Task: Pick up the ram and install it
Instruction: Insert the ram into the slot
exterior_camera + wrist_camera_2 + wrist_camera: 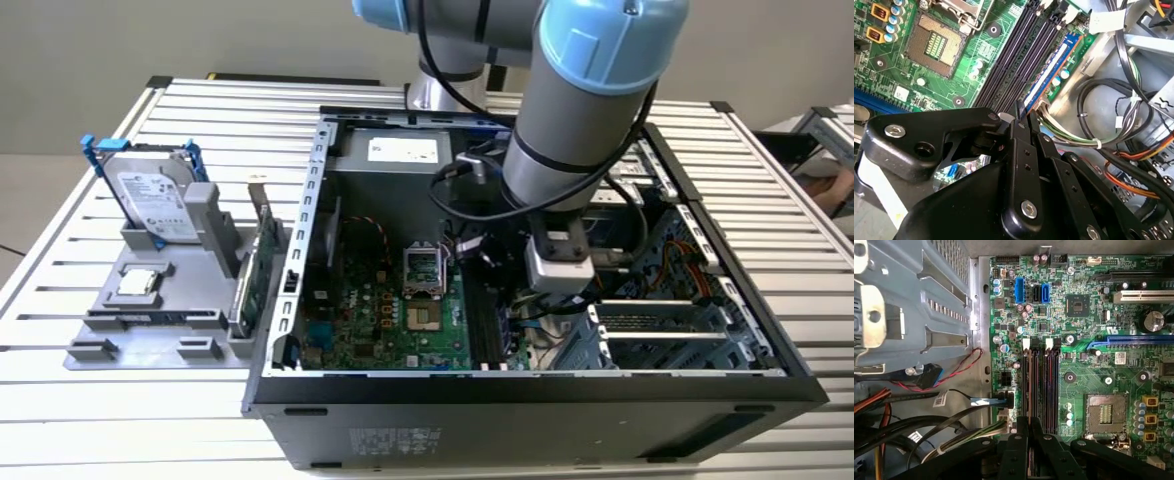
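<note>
Exterior view: grey robot arm with blue joint caps reaches down into the open black computer case on the slatted metal desk. Black gripper sits low over the long black memory slots of the green motherboard, beside the square silver processor socket. Jaws nearly closed, pinching the ram, a thin dark stick with a blue-and-white edge, standing along the slot nearest the cable bundle. Grey fixture tray with silver hard drive in blue frame stands at the exterior view's left.
</note>
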